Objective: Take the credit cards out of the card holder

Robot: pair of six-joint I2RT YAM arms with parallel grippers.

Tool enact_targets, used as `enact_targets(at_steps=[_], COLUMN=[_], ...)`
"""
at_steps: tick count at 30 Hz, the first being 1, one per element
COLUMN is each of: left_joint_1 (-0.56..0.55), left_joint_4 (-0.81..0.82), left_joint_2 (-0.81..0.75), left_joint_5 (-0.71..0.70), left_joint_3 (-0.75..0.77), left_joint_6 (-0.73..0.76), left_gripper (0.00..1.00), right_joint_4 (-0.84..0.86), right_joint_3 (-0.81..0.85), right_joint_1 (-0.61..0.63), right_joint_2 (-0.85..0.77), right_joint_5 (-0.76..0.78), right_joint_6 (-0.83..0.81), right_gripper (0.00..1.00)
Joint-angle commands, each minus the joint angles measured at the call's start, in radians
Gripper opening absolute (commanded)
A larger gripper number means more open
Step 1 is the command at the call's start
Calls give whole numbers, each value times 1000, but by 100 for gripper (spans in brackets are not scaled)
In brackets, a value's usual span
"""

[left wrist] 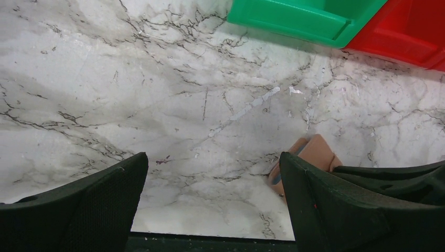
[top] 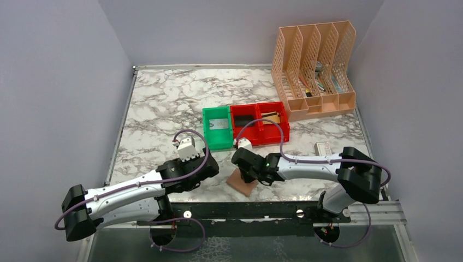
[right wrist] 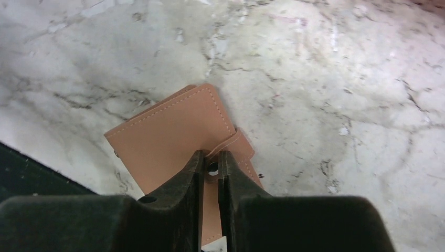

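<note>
The card holder (top: 242,183) is a flat tan leather wallet lying folded on the marble near the front edge. In the right wrist view the card holder (right wrist: 168,128) has a stitched strap (right wrist: 240,145) with a snap. My right gripper (right wrist: 211,158) is shut on that strap, snap between the fingertips. From above, the right gripper (top: 244,170) sits over the wallet's far corner. My left gripper (top: 203,165) hangs open just left of it, and its view has the left gripper (left wrist: 212,176) over bare marble with the card holder (left wrist: 316,153) beside its right finger. A blue-grey card edge shows in the holder.
A green bin (top: 217,127) and a red two-part bin (top: 260,123) stand behind the wallet, each with a flat piece inside. A peach file rack (top: 314,71) is at the back right. A small white box (top: 323,148) lies right. The black front rail (top: 262,210) is close.
</note>
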Motion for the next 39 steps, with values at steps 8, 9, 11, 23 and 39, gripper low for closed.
enact_targets(at_steps=[8,9,11,23,39], left_joint_1=[7,8,8,10,26], left_joint_4=[47,70,119,519,900], left_joint_2=[129,144,176,325,332], left_joint_5=[29,47,88,412,476], left_joint_3=[79,82,83,3,-262], left_joint_6=[117,140,174,240,37], left_gripper=[99,99,99,92,61], right_joint_4=[-146,-111,-39,98,161], right_joint_3=[-66,-87,-128,-233,-251], right_joint_1=[-33,-47,-78,-167,-179], right_joint_2=[12,2,-18,-91,-103], right_joint_5=[106,70,-1,-123,-167], right_joint_6=[346,356,372,406,382], right_gripper=[12,12,11,8,7])
